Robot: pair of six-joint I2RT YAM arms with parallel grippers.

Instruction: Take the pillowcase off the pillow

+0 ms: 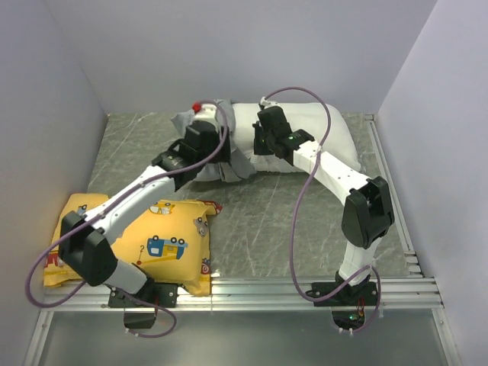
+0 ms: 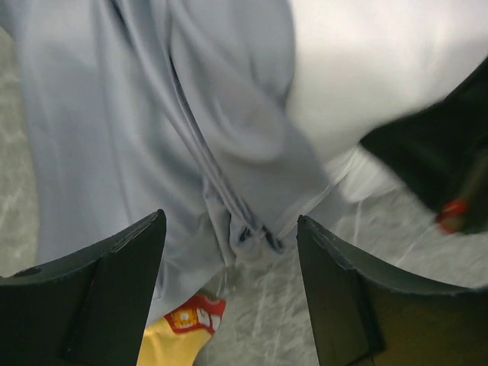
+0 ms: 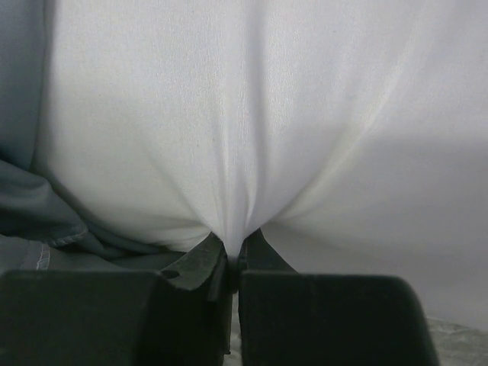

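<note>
The white pillow point(image 1: 320, 137) lies at the back of the table, mostly bare. The silver-grey pillowcase point(image 1: 232, 160) is bunched over its left end. My right gripper point(image 1: 263, 141) is shut on a pinch of the white pillow point(image 3: 252, 137); its jaws meet at the fold point(image 3: 234, 248). My left gripper point(image 1: 200, 146) is open over the hanging grey pillowcase point(image 2: 152, 137), with a bunched hem point(image 2: 255, 236) between its fingers point(image 2: 114, 290) and not gripped. White pillow cloth point(image 2: 366, 69) shows at the upper right of the left wrist view.
A yellow cartoon-vehicle cushion point(image 1: 145, 244) lies at the front left under the left arm; its corner shows in the left wrist view point(image 2: 179, 339). Metal rails point(image 1: 305, 290) run along the front and right edges. White walls enclose the marbled table point(image 1: 259, 221).
</note>
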